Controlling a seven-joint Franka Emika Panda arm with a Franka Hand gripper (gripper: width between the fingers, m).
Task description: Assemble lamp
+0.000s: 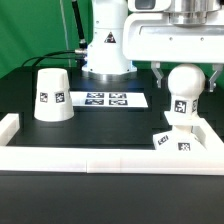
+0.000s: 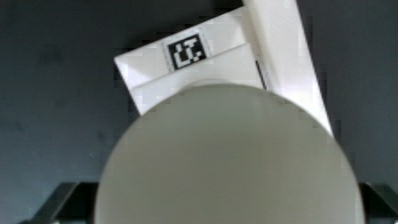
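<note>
The ball-shaped bulb [image 1: 184, 88] stands upright on its short stem on the flat square base [image 1: 166, 142] at the exterior view's right. My gripper [image 1: 186, 80] hangs over it, one finger on each side of the ball and closed on it. In the wrist view the bulb [image 2: 217, 150] fills the lower middle of the picture and hides my gripper [image 2: 217, 212] between the fingertips. The base [image 2: 164, 75] shows beyond it with its tag. The tapered shade [image 1: 52, 96] stands apart at the exterior view's left.
The marker board [image 1: 107, 99] lies in the middle in front of the robot pedestal [image 1: 106, 45]. A low white wall [image 1: 100, 158] borders the near side and both ends of the table; it passes right beside the base [image 2: 285, 50].
</note>
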